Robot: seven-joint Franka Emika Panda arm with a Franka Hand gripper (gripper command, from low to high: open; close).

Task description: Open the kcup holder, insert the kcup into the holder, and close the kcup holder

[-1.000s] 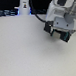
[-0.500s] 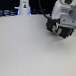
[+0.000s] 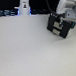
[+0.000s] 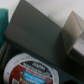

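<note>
The kcup holder (image 3: 59,26) is a black box at the far side of the white table, on the exterior view's right. My white arm comes down onto it, and my gripper (image 3: 62,18) is at its upper edge, blurred against the black. In the wrist view a dark grey flat panel of the holder (image 4: 35,32) fills the middle. Close to the camera there is a round lid, white with red and blue print, in a dark rim; it looks like the kcup (image 4: 32,70) from above. I cannot tell whether it sits in a slot or is held. A grey finger (image 4: 75,37) shows beside the panel.
A white robot arm's column stands at the back on the exterior view's left, with dark clutter behind it. The white table (image 3: 25,50) stretches in front of the holder. A teal shape (image 4: 2,22) shows at the wrist view's edge.
The arm has shifted slightly over the holder. The holder stays at about the same place, and the column has not moved.
</note>
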